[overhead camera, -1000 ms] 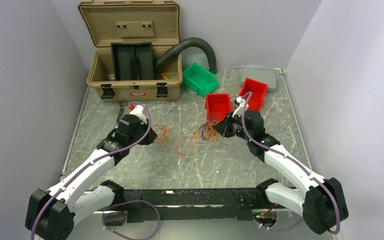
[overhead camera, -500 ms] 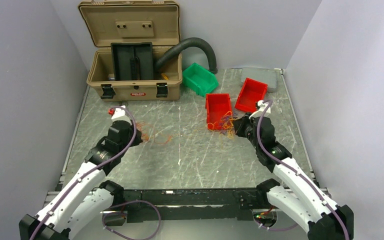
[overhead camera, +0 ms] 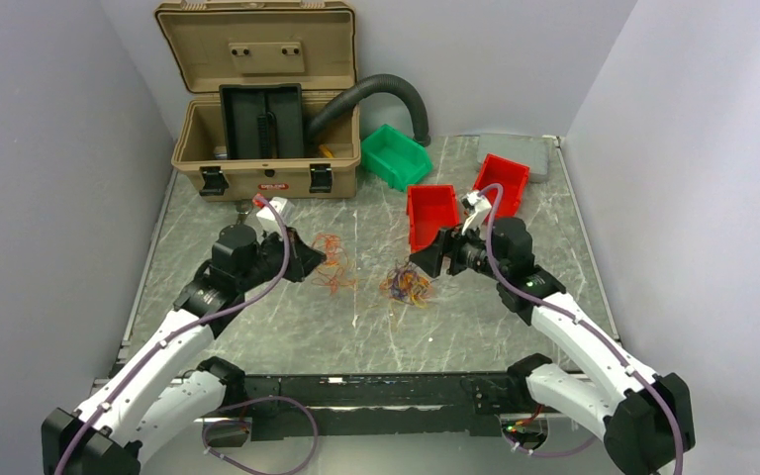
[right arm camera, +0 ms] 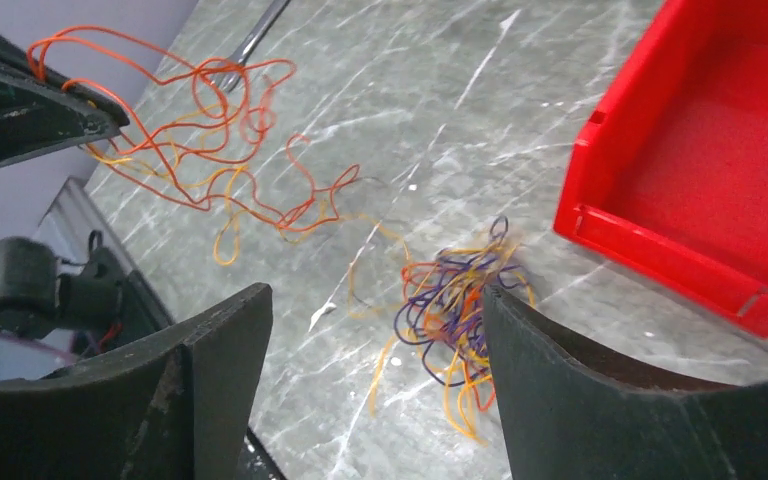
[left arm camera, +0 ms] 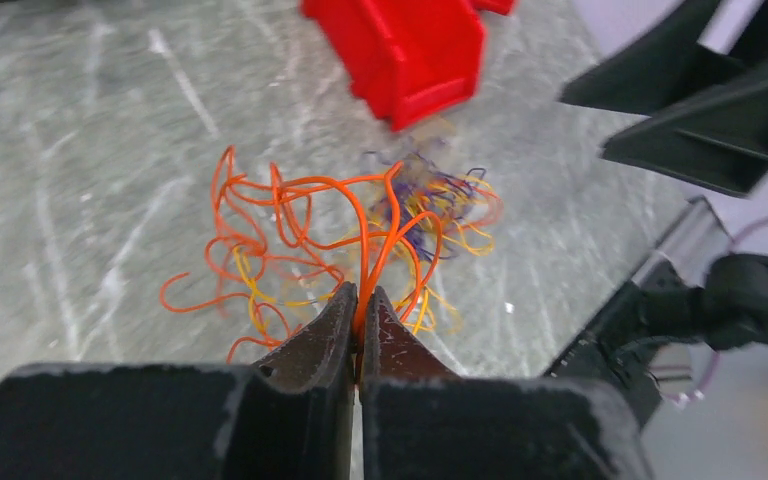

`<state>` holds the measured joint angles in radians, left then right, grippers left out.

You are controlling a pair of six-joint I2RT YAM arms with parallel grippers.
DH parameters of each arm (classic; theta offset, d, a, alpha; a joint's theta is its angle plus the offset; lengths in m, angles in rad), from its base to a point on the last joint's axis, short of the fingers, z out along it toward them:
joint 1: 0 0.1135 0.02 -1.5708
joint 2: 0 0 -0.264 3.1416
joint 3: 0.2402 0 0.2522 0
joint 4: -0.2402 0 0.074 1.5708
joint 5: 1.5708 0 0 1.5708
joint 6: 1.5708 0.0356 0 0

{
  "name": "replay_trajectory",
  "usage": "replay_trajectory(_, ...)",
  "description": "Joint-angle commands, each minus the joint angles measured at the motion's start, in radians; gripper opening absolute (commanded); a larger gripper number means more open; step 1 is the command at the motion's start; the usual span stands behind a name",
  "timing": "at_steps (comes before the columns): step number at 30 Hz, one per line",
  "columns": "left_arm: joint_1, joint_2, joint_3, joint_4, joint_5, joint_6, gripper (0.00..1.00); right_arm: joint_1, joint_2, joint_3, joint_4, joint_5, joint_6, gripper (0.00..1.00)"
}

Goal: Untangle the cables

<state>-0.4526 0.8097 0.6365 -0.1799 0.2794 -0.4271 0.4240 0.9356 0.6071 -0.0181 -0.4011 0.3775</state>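
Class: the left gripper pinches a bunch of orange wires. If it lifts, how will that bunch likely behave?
Probably floppy: the orange wires curl in loose loops from the left gripper, so they should droop. Likely very light, being hair-thin. They may snag: thin strands seem to run toward the purple-and-yellow clump.

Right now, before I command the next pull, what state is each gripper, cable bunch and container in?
left gripper: shut on orange cable bunch.
right gripper: open, holding nothing, near purple-and-yellow clump.
orange cable bunch: pinched at one spot, the rest hanging in loose loops.
purple-and-yellow clump: loose on the table, ungripped.
toolbox: lid open.
near red bin: empty where visible.
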Motion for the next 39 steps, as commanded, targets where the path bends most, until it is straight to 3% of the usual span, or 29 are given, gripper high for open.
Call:
replay_trajectory(1, -0.013, 0.026, 0.036, 0.152, 0.226, 0.023, 0.08, 0.007, 0.017, 0.02, 0.109, -0.164, -0.027, 0.78)
replay_trajectory(6, -0.03, 0.062, 0.046, 0.171, 0.252, 0.028, 0.08, 0.087, 0.06, 0.026, 0.233, -0.322, -0.043, 0.77)
replay_trajectory(12, -0.07, 0.103, 0.063, 0.209, 0.272, 0.037, 0.09, 0.234, 0.167, 0.12, 0.201, -0.215, -0.127, 0.81)
replay_trajectory(21, -0.121, 0.117, 0.069, 0.186, 0.256, 0.065, 0.09, 0.251, 0.296, 0.177, 0.305, -0.227, -0.088, 0.7)
replay_trajectory(22, -0.122, 0.114, 0.067, 0.188, 0.255, 0.064, 0.09, 0.253, 0.305, 0.178, 0.313, -0.232, -0.084, 0.67)
replay_trajectory(26, -0.128, 0.112, 0.059, 0.189, 0.24, 0.061, 0.09, 0.259, 0.311, 0.175, 0.335, -0.245, -0.066, 0.25)
replay_trajectory(29, -0.127, 0.11, 0.055, 0.182, 0.203, 0.056, 0.22, 0.256, 0.292, 0.172, 0.317, -0.218, -0.066, 0.01)
replay_trajectory(35, -0.128, 0.071, 0.048, 0.123, 0.082, 0.038, 0.47, 0.257, 0.226, 0.155, 0.241, -0.141, -0.095, 0.0)
replay_trajectory(39, -0.129, 0.065, 0.037, 0.138, 0.075, 0.034, 0.49, 0.256, 0.195, 0.148, 0.213, -0.13, -0.093, 0.0)
